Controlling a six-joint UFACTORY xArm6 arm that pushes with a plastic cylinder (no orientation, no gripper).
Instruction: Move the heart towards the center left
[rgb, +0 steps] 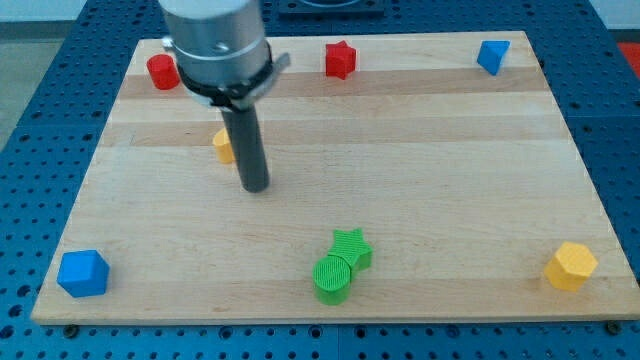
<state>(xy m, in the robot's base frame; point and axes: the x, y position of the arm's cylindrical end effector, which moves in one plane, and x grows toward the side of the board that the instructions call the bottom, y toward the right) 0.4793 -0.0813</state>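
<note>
My tip (257, 186), a bare rod with nothing to open or close, rested on the board. Just up-left of it, partly hidden behind the rod, sat a yellow block (223, 146), probably the heart. It already lay left of centre; little pushing seemed left.

We show a silver-grey round housing with a black collar, then a straight dark rod ending at my tip (258, 187)
</note>
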